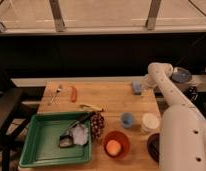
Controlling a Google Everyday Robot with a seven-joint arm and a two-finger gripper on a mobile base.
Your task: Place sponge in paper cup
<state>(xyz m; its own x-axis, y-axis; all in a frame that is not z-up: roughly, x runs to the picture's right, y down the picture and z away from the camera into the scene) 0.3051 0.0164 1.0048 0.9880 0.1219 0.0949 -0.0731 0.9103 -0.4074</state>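
Observation:
The light-blue sponge (136, 88) lies at the far right of the wooden table (111, 102). My gripper (144, 86) is at the end of the white arm, right beside the sponge on its right side, low over the table. It does not hold the sponge. The white paper cup (149, 122) stands upright near the table's front right, well in front of the sponge and apart from the gripper.
A small blue cup (127, 119) stands left of the paper cup. An orange bowl (116, 144) and a dark bowl (153, 147) sit at the front. A green tray (43, 142), grapes (98, 125), a banana (91, 106), a carrot (73, 93) and a fork (57, 92) lie to the left.

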